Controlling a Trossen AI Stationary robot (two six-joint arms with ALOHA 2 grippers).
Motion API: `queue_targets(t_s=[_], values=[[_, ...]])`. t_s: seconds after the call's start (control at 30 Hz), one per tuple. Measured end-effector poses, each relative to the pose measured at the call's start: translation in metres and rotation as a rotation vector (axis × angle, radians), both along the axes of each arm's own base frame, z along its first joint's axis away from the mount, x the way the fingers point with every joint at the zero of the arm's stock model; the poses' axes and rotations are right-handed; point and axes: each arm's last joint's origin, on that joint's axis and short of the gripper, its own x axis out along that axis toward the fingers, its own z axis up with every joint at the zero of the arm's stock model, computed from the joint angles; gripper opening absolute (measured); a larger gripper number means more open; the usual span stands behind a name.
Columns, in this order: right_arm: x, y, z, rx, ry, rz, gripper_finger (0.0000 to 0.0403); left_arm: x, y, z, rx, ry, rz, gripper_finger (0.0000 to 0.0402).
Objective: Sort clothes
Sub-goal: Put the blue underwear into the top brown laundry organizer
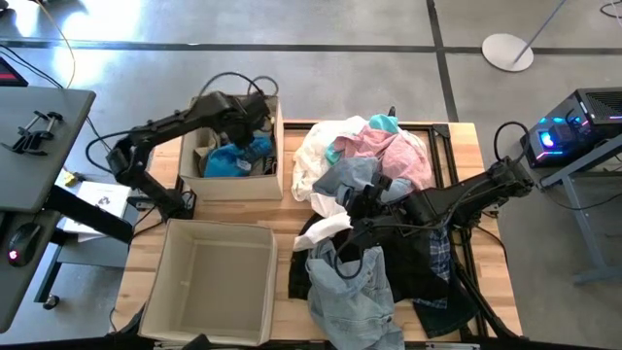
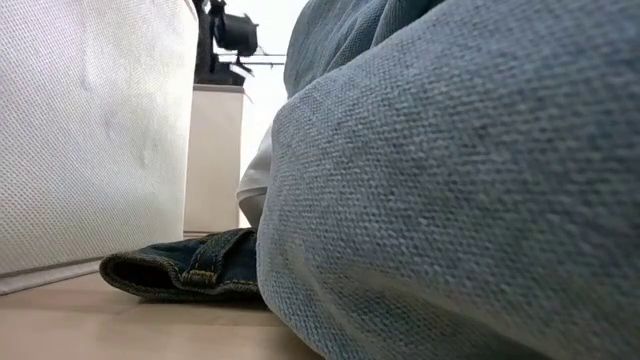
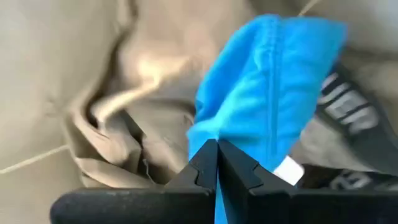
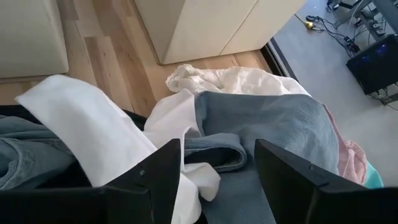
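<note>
A pile of clothes (image 1: pixel 374 185) lies on the table's right half: white, pink, turquoise, pale denim, black and plaid pieces. My left gripper (image 1: pixel 260 115) is over the far beige bin (image 1: pixel 277 180), shut on nothing, above a bright blue garment (image 3: pixel 267 93) that lies in it on beige cloth (image 3: pixel 143 93). My right gripper (image 4: pixel 217 165) is open above the pile's middle, over a pale blue-grey garment (image 4: pixel 273 124) and a white one (image 4: pixel 87 118), touching neither that I can see. It shows in the high view too (image 1: pixel 362 199). My left gripper holds nothing between its two shut fingertips. The fingers come from above, pointing down into the bin. The blue garment lies below them, among the clothes in the bin.
A second beige bin (image 1: pixel 175 292) stands at the near left. In the low view pale denim (image 2: pixel 450 200) fills the picture's right half, a dark denim cuff (image 2: pixel 185 272) lies on the tabletop, and a bin wall (image 2: pixel 90 130) stands on the picture's left.
</note>
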Motion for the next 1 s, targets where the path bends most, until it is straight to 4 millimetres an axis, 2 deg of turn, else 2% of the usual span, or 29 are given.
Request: queue_targets(t_s=[0.13, 0.27, 0.43, 0.57, 0.67, 0.77, 1.0], values=[[0.0, 0.0, 0.0, 0.001, -0.001, -0.001, 0.0195, -0.003, -0.007, 0.032, 0.082, -0.12, -0.016, 0.0003], [0.0, 0.0, 0.0, 0.012, -0.011, -0.016, 0.0195, -0.007, -0.011, 0.045, 0.135, -0.194, -0.027, 0.0003], [0.0, 0.0, 0.0, 0.013, -0.01, -0.018, 0.0195, -0.012, -0.002, 0.038, 0.126, -0.171, 0.01, 0.0003], [0.0, 0.0, 0.0, 0.012, -0.009, -0.017, 0.0195, -0.012, 0.003, 0.012, 0.07, -0.147, -0.023, 0.0008], [0.0, 0.0, 0.0, 0.011, -0.008, -0.016, 0.0195, -0.012, 0.002, 0.002, 0.027, -0.145, -0.038, 0.0035], [0.0, 0.0, 0.0, 0.008, -0.005, -0.012, 0.0195, -0.015, 0.001, 0.004, 0.008, -0.125, -0.042, 0.0077], [0.0, 0.0, 0.0, 0.007, -0.004, -0.012, 0.0195, -0.023, -0.006, 0.039, 0.077, -0.216, -0.028, 0.0185]])
